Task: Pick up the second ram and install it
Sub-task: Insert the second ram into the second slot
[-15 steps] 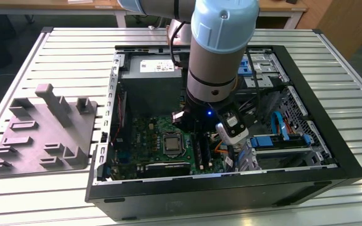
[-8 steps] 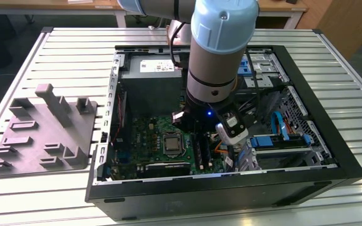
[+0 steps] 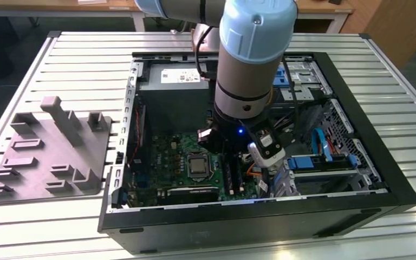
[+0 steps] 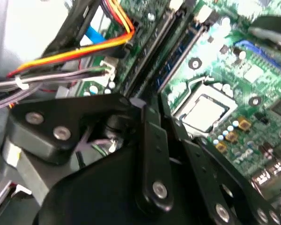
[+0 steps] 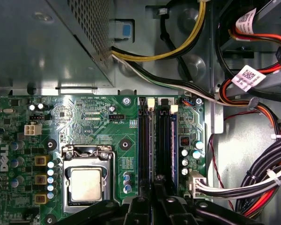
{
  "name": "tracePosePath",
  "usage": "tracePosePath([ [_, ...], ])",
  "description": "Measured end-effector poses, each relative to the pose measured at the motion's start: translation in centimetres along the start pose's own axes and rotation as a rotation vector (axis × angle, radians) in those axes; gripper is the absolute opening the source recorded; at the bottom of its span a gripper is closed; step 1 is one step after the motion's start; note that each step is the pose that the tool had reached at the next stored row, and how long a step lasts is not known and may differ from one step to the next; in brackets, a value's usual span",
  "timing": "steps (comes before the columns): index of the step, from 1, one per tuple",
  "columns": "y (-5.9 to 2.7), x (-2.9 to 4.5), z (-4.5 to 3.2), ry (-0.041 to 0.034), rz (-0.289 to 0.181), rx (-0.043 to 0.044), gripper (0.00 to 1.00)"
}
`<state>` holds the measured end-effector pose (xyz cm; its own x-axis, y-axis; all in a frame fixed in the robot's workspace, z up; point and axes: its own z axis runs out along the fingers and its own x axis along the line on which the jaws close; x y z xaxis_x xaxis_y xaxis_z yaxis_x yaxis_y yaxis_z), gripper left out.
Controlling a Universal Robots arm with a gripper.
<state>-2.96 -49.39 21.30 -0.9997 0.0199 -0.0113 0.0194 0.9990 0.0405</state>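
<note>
Exterior view, going from its left: you have a grey fixture block with upright pegs lying on the slatted desk, and just beside it the open computer case. Inside the case you can see the grey power supply at the far end, the green motherboard with its processor socket below that, then bundled cables and a blue-trimmed drive bay toward the exterior view's right. The arm reaches down into the case, and your tool sits low over the board beside the socket.

First wrist view puts the tool right over the black memory slots, with the socket to one side and a cable bundle to the other. The second ram cannot be made out; whether it sits between the fingers or in a slot, you cannot tell, but the tool is closed
</note>
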Motion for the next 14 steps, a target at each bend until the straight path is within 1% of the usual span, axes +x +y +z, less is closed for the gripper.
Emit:
tracePosePath([
  [1,0.00,0.00,0.00,0.0000,0.000,0.0001,0.18],
  [4,0.00,0.00,-0.02,0.0002,0.000,0.0005,0.18],
  [6,0.01,0.00,-0.21,0.0001,0.000,0.0002,0.18],
  [12,0.07,-0.02,-1.81,0.0002,0.000,0.0006,0.18],
  [14,0.09,-0.03,-2.16,0.0002,0.000,0.0005,0.18],
])
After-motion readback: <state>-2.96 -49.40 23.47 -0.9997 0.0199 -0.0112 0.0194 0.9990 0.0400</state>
